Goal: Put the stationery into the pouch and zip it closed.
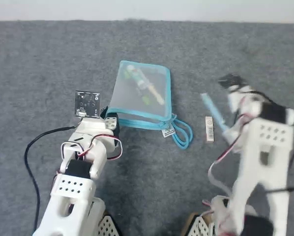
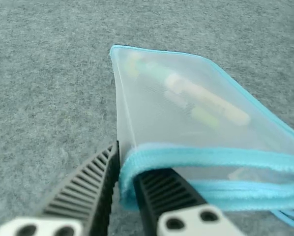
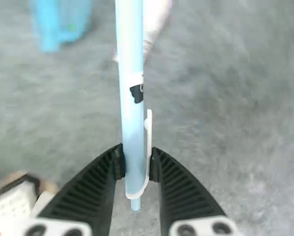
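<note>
Left gripper (image 1: pixel 109 119), in the high view, sits at the near left corner of the mesh pouch (image 1: pixel 142 93), which is held up at that corner above the grey table cover (image 1: pixel 48 59) with pens showing through its side. The pouch's blue loop strap (image 1: pixel 184 133) trails off its near right corner. To the right, well apart from the pouch, the right arm (image 1: pixel 260 137) holds a light blue pen (image 1: pixel 212 110) slanted above the cover, and a small white labelled block (image 1: pixel 209 129) lies just beside that pen, between it and the strap. In the left wrist view, the left gripper (image 2: pixel 127 189) is clamped on the pouch's (image 2: pixel 186 123) blue zip edge (image 2: pixel 211 157) at the corner, one finger either side of the fabric, with pale pens (image 2: pixel 206 101) inside the mesh beyond. In the right wrist view, the right gripper (image 3: pixel 134 160) is pinched around the light blue pen (image 3: pixel 130 73) near its clip end, the barrel pointing straight away from the fingers; the pouch (image 3: pixel 58 22) is a blurred blue shape farther off to one side.
</note>
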Robot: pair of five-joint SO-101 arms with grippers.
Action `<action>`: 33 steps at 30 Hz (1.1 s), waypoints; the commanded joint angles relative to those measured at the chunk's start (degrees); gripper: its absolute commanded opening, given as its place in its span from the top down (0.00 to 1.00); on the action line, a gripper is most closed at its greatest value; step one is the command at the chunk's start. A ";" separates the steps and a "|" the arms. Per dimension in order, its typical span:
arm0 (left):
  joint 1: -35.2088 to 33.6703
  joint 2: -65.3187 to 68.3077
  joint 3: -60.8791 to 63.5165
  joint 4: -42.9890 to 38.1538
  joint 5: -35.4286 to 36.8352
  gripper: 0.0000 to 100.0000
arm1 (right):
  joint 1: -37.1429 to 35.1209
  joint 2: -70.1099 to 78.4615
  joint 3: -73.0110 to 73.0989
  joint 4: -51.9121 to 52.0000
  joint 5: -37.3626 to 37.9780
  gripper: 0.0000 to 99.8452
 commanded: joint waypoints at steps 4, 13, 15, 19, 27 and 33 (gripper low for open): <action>0.79 0.18 -1.19 -2.37 -0.79 0.99 | -20.88 -11.30 -2.81 7.34 -3.34 0.99; 0.79 0.18 -1.89 -2.11 -0.79 0.99 | -33.10 -11.12 1.58 4.62 -8.35 0.99; 0.79 0.18 -1.89 -2.11 -0.79 0.99 | -33.27 -9.10 1.49 3.47 -9.76 0.99; 0.79 0.09 -1.89 -2.11 -0.79 0.99 | -33.19 0.13 -1.41 -0.31 -12.40 0.99; 0.79 0.09 -1.89 -2.11 -0.79 0.99 | -32.84 27.47 -25.85 -0.75 -24.00 0.99; 0.79 0.09 -1.80 -2.29 -0.79 0.99 | -33.36 46.29 -51.52 8.75 -30.59 0.99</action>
